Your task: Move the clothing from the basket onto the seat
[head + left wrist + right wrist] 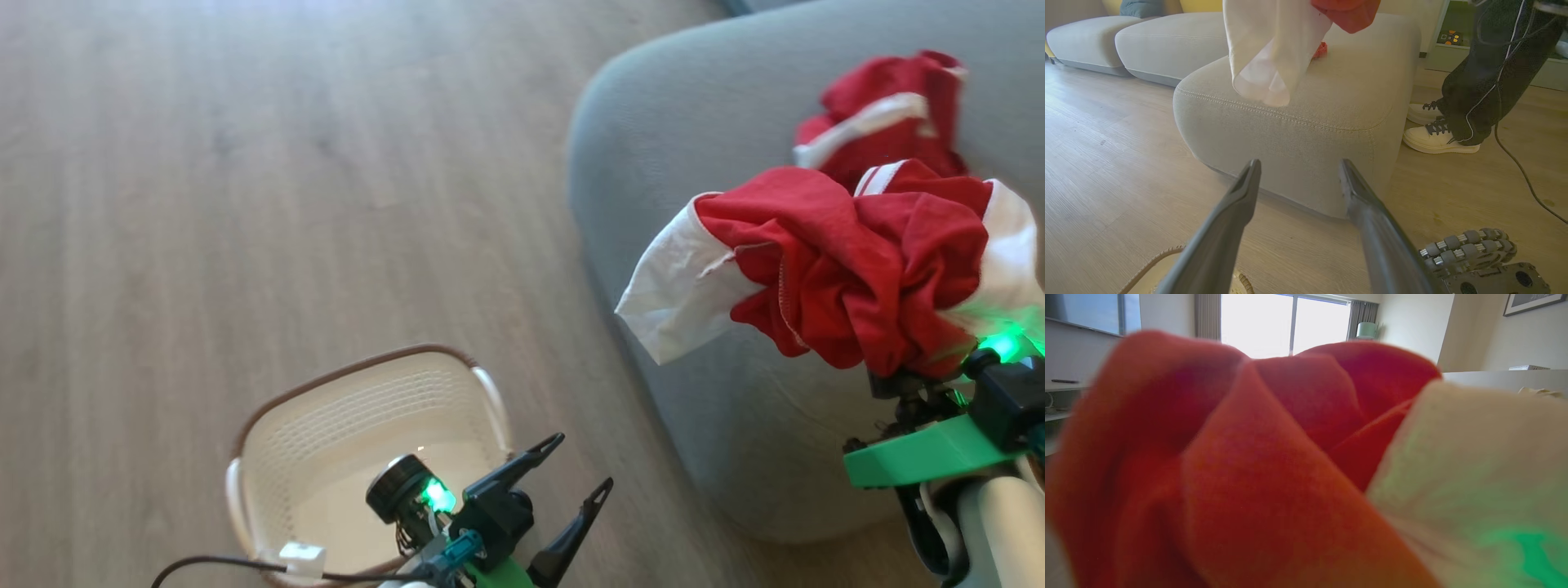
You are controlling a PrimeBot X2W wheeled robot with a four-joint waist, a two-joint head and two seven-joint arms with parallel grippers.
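The right gripper (902, 384) has its fingers buried in a bunched red-and-white garment (841, 269), pinching it above the seat's (653, 139) near edge, with a white sleeve dangling. A second garment (886, 114) lies on the seat behind it. The left gripper (584, 462) hovers beside the basket (359, 408) on the floor (245, 163), its fingers spread wide.

The left gripper (584, 460) has two long, black, tapered fingers (567, 535). A bright green bracket (914, 461) caps the pale right forearm (992, 523).
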